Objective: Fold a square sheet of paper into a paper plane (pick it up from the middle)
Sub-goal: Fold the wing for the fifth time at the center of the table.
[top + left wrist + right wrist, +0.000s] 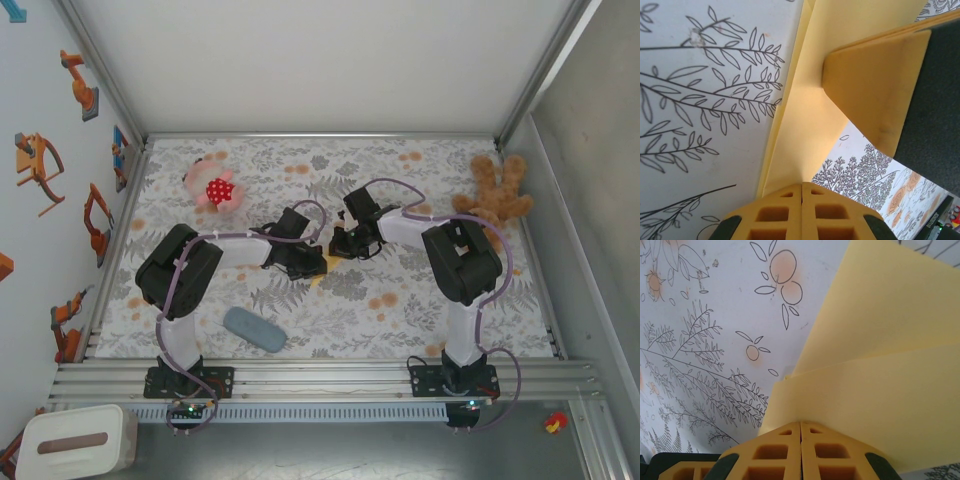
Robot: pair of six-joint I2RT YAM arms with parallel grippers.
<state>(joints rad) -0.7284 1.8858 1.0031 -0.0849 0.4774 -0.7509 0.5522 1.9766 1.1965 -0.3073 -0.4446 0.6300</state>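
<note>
Left and right jaws pinch edges of the folded yellow paper (880,365), teddy bear (495,195) well apart.

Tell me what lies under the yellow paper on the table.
The leaf-and-orange printed table cover runs under the yellow paper. The paper is folded, so one layer lies on another. Whether anything small sits beneath it is hidden.

The surface (400,300) is covered in a leaf-and-flower print. A pink plush toy (215,187) lies toward its far-left corner and a brown teddy bear (495,195) at the far-right corner. A grey-blue pad (254,329) lies by the near edge, and the square sheet of paper (800,140) – folded – at the middle.
</note>
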